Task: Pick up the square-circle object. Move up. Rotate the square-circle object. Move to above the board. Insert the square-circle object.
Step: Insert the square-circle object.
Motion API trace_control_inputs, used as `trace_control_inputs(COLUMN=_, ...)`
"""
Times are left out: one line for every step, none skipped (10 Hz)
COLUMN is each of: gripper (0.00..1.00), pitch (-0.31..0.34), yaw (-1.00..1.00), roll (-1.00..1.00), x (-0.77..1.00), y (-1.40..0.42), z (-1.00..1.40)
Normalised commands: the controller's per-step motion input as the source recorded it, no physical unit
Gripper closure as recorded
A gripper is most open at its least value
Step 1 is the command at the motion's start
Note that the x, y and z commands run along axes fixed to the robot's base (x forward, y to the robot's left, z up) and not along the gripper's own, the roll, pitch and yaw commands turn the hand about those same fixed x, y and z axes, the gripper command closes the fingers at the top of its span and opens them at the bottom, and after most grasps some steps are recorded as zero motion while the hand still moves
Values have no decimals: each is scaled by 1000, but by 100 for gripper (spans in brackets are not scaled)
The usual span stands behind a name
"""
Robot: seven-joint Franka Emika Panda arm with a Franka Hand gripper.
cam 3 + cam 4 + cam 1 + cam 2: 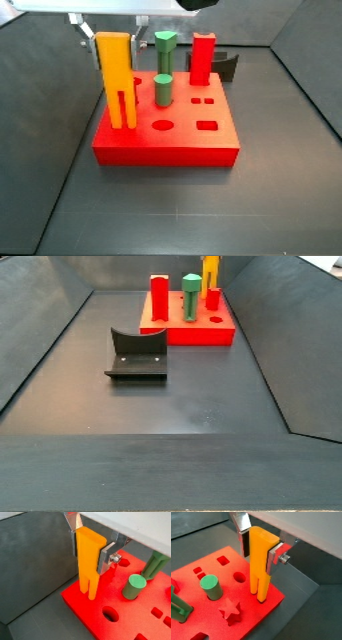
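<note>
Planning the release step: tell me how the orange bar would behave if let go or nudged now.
The square-circle object looks rigid: straight edges, no bend under the gripper, which clamps its upper part. Its prongs meet the board near one corner; how deep they sit I cannot tell. Tall and slim, it would likely tip if nudged unseated. Its smooth faces may slip.

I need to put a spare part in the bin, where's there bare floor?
Free: the dark floor between the fixture and the near wall. Crowded: the far end, where the board carries the red pillar and green pegs, and the gripper holds the square-circle object.
</note>
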Motion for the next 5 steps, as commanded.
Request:
trace_control_inputs(gripper=100, pitch=0, yaw=0, roll=44, x=-69, y=11, z=-371)
trace_control_inputs(gripper=100, pitch=0, yaw=100, roll=46, x=-86, y=0, z=-389)
trace_control_inputs(gripper=100, pitch=0, yaw=186, roll=57, x=-57, y=0, z=-400)
trace_control_inputs(gripper=100, pitch=0, yaw=97, roll=0, x=63, y=0, z=-463)
trace_control_inputs(gripper=100, pitch=0, yaw=9, roll=0, x=146, y=-29, z=-489)
